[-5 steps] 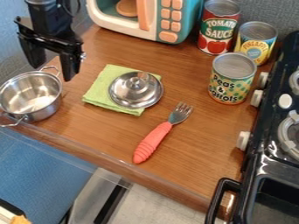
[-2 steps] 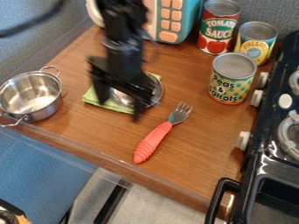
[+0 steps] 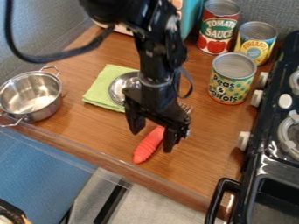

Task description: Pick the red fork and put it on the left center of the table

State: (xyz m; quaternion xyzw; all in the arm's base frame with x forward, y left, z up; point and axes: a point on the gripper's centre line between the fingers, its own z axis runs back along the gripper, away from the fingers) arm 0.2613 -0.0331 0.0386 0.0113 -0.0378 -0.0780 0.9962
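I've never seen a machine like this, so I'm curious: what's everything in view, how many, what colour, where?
fork: one, red-handled, front centre
pot: one, silver, left
cloth: one, green, right of the pot
lid: one, silver, on the cloth
cans: three, red, yellow, green, back right
toy microwave: one, teal, back
stove: one, black, right
table: one, brown, under the fork
blue surface: one, blue, lower left
unclear object: one, dark and orange, bottom-left corner
arm: one, black, from the top
fingers: two, black, parted above the fork
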